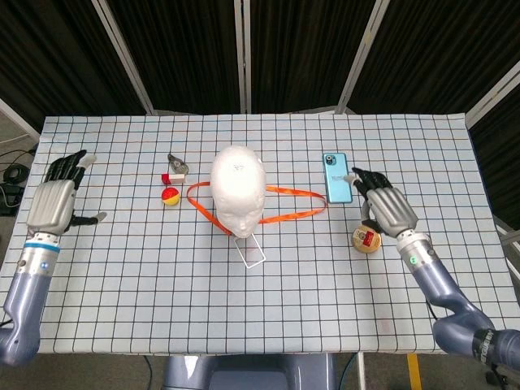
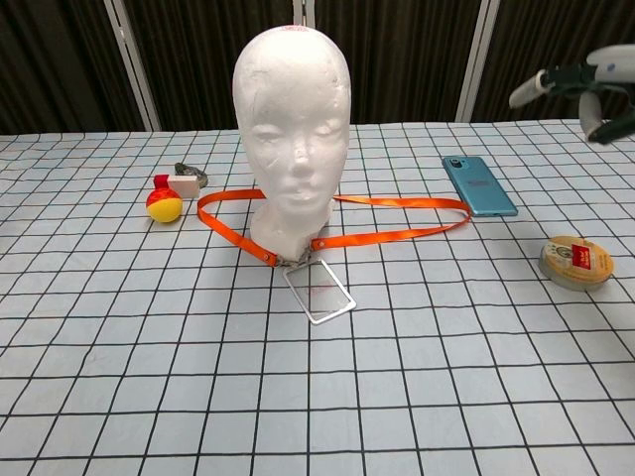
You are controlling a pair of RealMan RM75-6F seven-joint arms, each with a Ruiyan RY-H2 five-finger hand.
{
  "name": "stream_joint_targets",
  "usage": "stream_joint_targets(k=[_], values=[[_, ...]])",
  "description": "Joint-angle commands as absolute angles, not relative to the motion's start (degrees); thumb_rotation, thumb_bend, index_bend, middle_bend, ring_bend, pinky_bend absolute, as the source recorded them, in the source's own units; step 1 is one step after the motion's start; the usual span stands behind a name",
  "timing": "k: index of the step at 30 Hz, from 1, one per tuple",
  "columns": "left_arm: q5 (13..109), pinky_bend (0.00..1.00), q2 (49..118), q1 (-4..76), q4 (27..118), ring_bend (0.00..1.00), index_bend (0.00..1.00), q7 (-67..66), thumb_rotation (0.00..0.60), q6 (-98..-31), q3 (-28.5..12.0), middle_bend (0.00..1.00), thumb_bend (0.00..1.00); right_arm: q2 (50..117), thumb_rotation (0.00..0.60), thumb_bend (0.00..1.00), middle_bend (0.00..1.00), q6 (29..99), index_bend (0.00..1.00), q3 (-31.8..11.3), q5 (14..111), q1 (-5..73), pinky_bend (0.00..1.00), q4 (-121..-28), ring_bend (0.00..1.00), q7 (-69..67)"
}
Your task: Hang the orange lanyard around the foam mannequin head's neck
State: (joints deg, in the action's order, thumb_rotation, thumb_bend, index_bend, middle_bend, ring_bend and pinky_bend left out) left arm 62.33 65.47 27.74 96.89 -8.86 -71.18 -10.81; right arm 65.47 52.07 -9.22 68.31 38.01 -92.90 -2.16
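The white foam mannequin head (image 1: pixel 238 189) (image 2: pixel 293 119) stands upright at the table's middle. The orange lanyard (image 1: pixel 296 195) (image 2: pixel 397 203) loops around its neck and lies slack on the table, its long end stretching right toward the phone. A clear badge holder (image 1: pixel 251 249) (image 2: pixel 318 291) on the lanyard lies flat in front of the head. My left hand (image 1: pixel 55 203) hovers open far to the left, fingers spread, holding nothing. My right hand (image 1: pixel 386 207) (image 2: pixel 585 87) hovers open at the right, past the lanyard's end, holding nothing.
A teal phone (image 1: pixel 336 177) (image 2: pixel 479 184) lies right of the head. A round tape roll (image 1: pixel 366 239) (image 2: pixel 575 261) sits near my right hand. A red-yellow ball (image 1: pixel 170 196) (image 2: pixel 164 205), a small white-red block (image 2: pixel 184 185) and a metal clip (image 1: pixel 177 164) lie left of the head.
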Motion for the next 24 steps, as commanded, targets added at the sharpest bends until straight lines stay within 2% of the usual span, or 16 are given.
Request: stream_joint_targets(k=[1, 6, 9, 15, 19, 24], values=[[63.8, 0.00, 63.0, 23.2, 101.7, 0.00, 0.00, -13.3, 0.600, -76.3, -7.5, 0.00, 0.02, 63.3, 0.600, 1.00, 0.06, 49.7, 0.22, -3.4, 78.0, 35.5, 0.00, -95.1, 0.00, -7.1], [65.0, 0.00, 63.6, 19.6, 104.2, 0.00, 0.00, -17.4, 0.600, -81.8, -5.6, 0.00, 0.02, 67.9, 0.600, 1.00, 0.08, 48.9, 0.22, -0.5, 85.3, 36.5, 0.04, -92.5, 0.00, -6.1], [65.4, 0.00, 63.9, 18.3, 105.2, 0.00, 0.00, -18.8, 0.600, -83.0, -4.7, 0.00, 0.02, 71.4, 0.600, 1.00, 0.08, 47.7, 0.22, -0.2, 87.0, 37.7, 0.05, -90.7, 0.00, -5.4], [67.3, 0.00, 64.8, 17.3, 104.1, 0.00, 0.00, -19.7, 0.600, -83.6, -4.1, 0.00, 0.02, 80.8, 0.600, 1.00, 0.11, 43.7, 0.23, -1.6, 86.4, 41.5, 0.10, -85.8, 0.00, -2.6], [66.5, 0.00, 65.0, 17.4, 103.3, 0.00, 0.00, -18.8, 0.600, -81.8, -4.6, 0.00, 0.02, 86.1, 0.600, 1.00, 0.12, 42.4, 0.22, -3.3, 84.6, 43.4, 0.17, -83.1, 0.06, -0.1], [66.4, 0.00, 64.8, 17.4, 102.7, 0.00, 0.00, -18.3, 0.600, -80.9, -5.0, 0.00, 0.02, 90.0, 0.600, 1.00, 0.14, 41.5, 0.20, -4.8, 81.0, 44.4, 0.18, -80.8, 0.10, 2.8]])
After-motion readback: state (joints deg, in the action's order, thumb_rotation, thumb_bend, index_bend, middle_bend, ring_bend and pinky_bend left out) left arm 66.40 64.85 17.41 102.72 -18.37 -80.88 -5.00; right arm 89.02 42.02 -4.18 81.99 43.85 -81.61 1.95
